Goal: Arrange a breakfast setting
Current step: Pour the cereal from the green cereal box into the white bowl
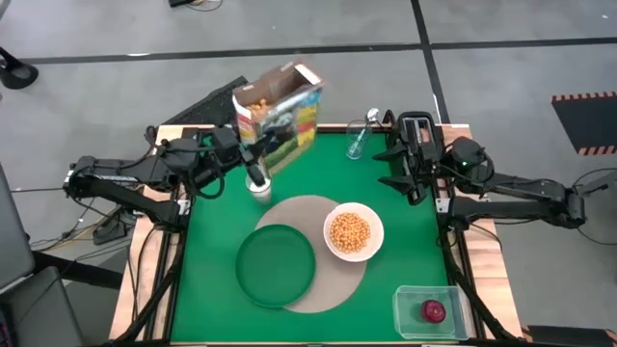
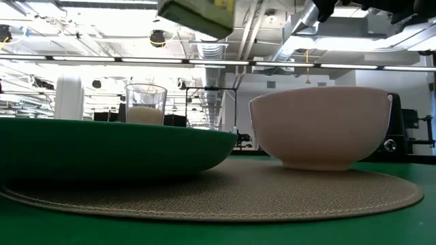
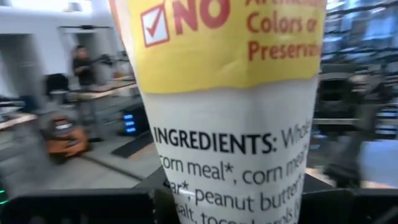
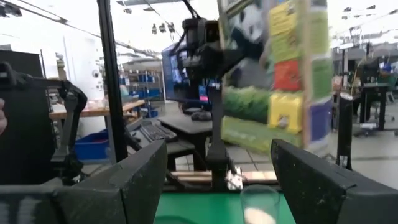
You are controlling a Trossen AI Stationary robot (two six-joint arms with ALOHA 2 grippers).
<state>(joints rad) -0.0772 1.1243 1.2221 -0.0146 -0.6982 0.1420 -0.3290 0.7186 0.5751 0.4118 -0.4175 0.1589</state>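
My left gripper (image 1: 254,159) is shut on the green-yellow cereal box (image 1: 281,114), which is held above the table's far left with its top open. The box's ingredients panel (image 3: 227,143) fills the left wrist view. The milk glass (image 1: 260,188) stands just below and near of the box. The dark green plate (image 1: 276,265) and the white bowl (image 1: 353,233), filled with cereal, rest on the round beige placemat (image 1: 318,217). A metal spoon (image 1: 360,138) stands in a clear glass near the far edge. My right gripper (image 1: 410,159) is open and empty at the far right. The bagel is out of view. My left gripper holds the cereal box by its lower part (image 3: 186,205), pinched between the two fingers at the narrow ingredients side. The fingers come level from the table's left. The box is lifted clear of the table, its bottom corner (image 2: 197,15) high above the plate, roughly upright.
A clear tub (image 1: 409,301) with the red apple (image 1: 433,310) stands at the near right corner. The green table cover (image 1: 212,251) has free room on the left. In the right wrist view, the open fingers (image 4: 140,180) frame the box (image 4: 273,74) and glass (image 4: 260,208).
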